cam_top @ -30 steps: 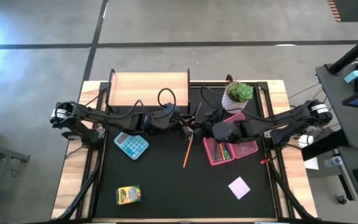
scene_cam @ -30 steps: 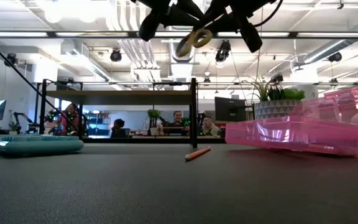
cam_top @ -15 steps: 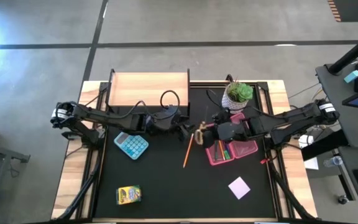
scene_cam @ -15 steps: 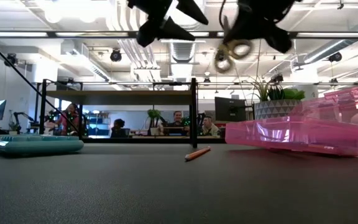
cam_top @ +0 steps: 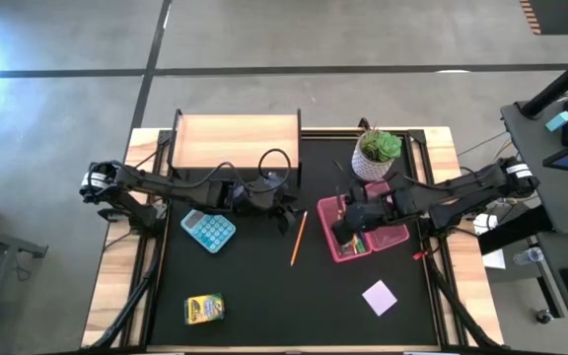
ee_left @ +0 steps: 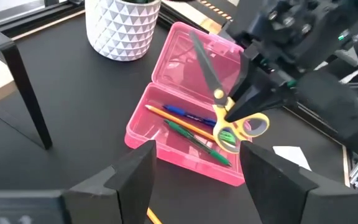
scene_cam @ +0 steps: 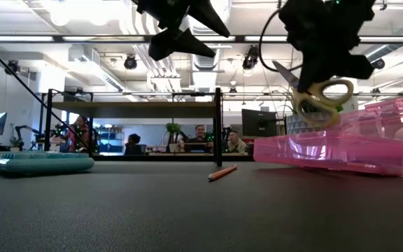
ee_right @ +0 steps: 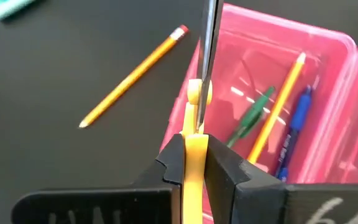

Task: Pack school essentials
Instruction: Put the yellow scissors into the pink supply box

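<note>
- My right hand [ee_right: 191, 163] is clamped on the scissors [ee_left: 224, 112] by their yellow handles, the shut grey blades pointing away from my wrist. They hang in the air just over the near edge of the pink case [cam_top: 368, 233], not touching it.
- The scissors have glossy yellow plastic loops with a grey inner lining, a yellow pivot and long, narrow metal blades.
- My left hand [ee_left: 194, 177] is spread wide and carries nothing; it hangs above the tabletop between the calculator [cam_top: 208, 231] and the case.
- The case is translucent pink plastic with rounded corners, its lid laid flat open. Inside lie an orange pencil [ee_right: 280, 107], a blue pen [ee_right: 295, 127] and a green one [ee_right: 252, 113].
- One more orange pencil [cam_top: 298, 238] with a pink eraser tip lies on the mat between my two hands, apart from the case.
- The yellow crayon box [cam_top: 203, 309] sits near the front left; the pale lilac note pad [cam_top: 380, 296] lies flat at the front right.
- A green plant [cam_top: 377, 151] in a white faceted pot stands just behind the case.
- The tabletop [cam_top: 254, 296] is a matte black mat edged in light wood, with a raised wooden shelf on black legs at the back left.
- Beyond it is a large room with a grey concrete floor, ceiling ducts and lamps, and people seated at desks far off.
</note>
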Robot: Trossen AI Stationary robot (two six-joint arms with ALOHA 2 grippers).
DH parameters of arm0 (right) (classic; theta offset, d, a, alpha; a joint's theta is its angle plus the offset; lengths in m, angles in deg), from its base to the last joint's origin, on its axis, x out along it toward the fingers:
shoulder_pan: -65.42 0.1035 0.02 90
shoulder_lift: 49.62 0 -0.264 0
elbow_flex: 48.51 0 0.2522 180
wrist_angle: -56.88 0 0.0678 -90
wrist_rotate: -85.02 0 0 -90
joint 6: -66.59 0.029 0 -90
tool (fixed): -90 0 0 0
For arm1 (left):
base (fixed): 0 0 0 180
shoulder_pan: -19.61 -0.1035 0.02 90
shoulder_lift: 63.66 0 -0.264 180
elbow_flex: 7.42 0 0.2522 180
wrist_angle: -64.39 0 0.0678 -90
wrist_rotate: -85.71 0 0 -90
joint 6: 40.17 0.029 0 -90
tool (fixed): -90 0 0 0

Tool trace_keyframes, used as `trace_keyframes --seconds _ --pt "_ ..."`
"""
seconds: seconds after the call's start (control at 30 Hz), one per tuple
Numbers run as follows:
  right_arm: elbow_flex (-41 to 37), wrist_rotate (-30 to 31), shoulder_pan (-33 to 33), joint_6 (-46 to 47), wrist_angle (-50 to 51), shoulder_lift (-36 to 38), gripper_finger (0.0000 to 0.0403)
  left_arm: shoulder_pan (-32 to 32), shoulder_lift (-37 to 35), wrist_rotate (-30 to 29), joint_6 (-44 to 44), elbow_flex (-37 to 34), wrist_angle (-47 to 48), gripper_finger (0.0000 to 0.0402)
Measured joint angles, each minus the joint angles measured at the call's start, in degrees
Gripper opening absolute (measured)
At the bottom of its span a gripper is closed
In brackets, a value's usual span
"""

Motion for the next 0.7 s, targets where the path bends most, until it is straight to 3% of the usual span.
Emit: trace_keyframes --seconds 0.17,0.4,0.7 --pt "-3.5 0.0 0.0 3.4 -0.8 0.0 0.0025 0.0 0.0 0.2 0.0 -0.1 0.0 0.0215" --pt "-9.0 -0.8 0.0 5.1 -11.2 0.0 0.0024 0.0 0.0 0.2 0.0 -0.7 0.0 0.0215" --pt "-10.7 -1.3 0.0 7.2 -12.5 0.0 0.0024 0.0 -0.1 1.2 -0.1 -1.0 0.0 0.0215"
